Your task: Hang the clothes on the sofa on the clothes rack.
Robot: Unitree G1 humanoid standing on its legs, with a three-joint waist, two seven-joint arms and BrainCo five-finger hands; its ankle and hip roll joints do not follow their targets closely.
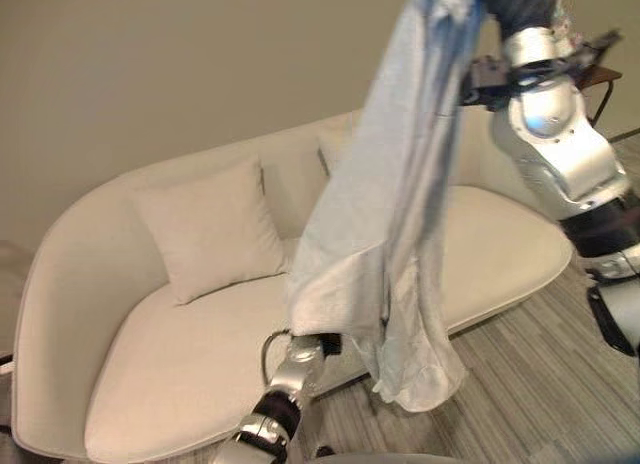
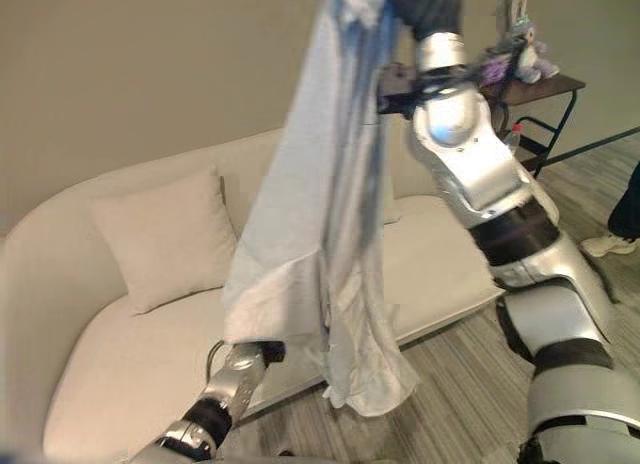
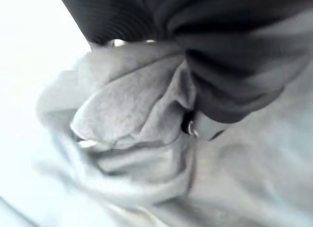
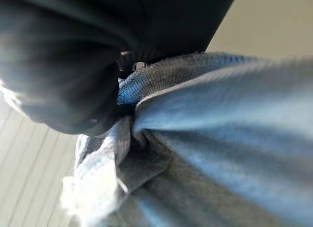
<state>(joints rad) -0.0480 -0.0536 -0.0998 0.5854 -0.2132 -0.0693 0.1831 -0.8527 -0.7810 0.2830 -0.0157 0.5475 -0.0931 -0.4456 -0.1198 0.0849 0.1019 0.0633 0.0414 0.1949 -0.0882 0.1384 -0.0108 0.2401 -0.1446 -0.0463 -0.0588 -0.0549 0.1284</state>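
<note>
Pale blue garment lifted clear of the sofa, rack yet to be reached

Pale cloth is what both hands are busy with. Further from the camera, the left hand (image 1: pixel 318 346) comes up from below and meets the lower hem of the garment (image 1: pixel 380 234); its wrist view puts bunched grey-white fabric right against the dark cover, but the fingers are buried in the folds, so I cannot tell whether they clamp the hem or merely press it. Higher and nearer, the right hand (image 4: pixel 73 75) is raised at the top of the eye views, and its wrist view has the blue-white fabric gathered into a tight knot at the palm, which reads as a closed grasp on the garment's upper end. The garment hangs full length between the two hands, off the cushions. Beyond it stand the cream sofa (image 1: pixel 120 364) with its cushion (image 1: pixel 210 229), then a dark side table (image 2: pixel 545 84).

My judgement: pickup is done and the carry is in hand. Next comes turning toward the rack while keeping the hem off the floor
</note>
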